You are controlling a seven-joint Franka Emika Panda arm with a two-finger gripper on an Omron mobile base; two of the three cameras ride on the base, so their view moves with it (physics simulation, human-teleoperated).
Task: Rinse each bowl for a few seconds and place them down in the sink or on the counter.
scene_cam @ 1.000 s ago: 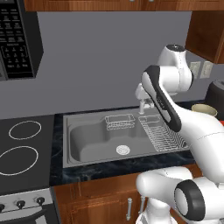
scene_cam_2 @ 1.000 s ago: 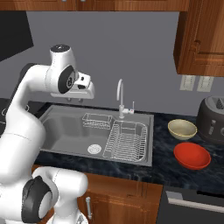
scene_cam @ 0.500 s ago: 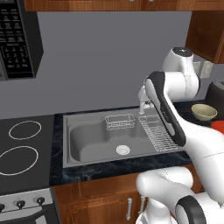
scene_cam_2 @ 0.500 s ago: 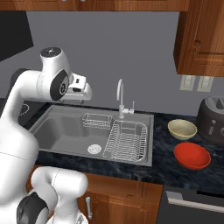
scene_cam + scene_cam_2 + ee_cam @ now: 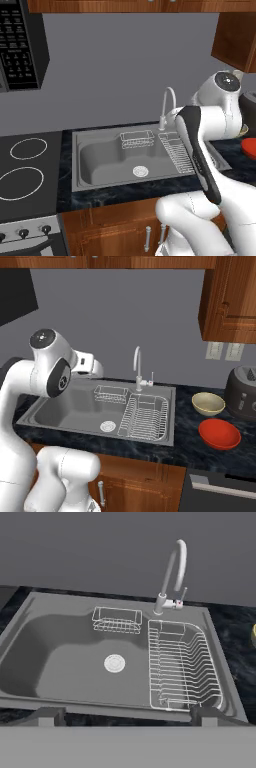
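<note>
From the left base view, the sink (image 5: 131,159) sits sunk in the dark marbled desk (image 5: 105,195), and the tap (image 5: 167,102) rises at the sink's back rim, its spout arched over toward the basin so water would fall inside. Past the arm, to the right of the sink, a sliver of the red bowl (image 5: 248,148) shows on the desk

From the right base view, both bowls stand right of the sink, upright with mouths facing up: the tan bowl (image 5: 208,403) farther back, the red bowl (image 5: 219,433) just in front of it, near the toaster (image 5: 242,393). Being round, they have no long axis to speak of. Neither looks rinsed yet, I'd judge

In the hand view, the gripper (image 5: 126,716) hangs above the sink's front edge, fingers spread wide, holding nothing; the wire rack (image 5: 181,664) lies in the sink's right side
</note>
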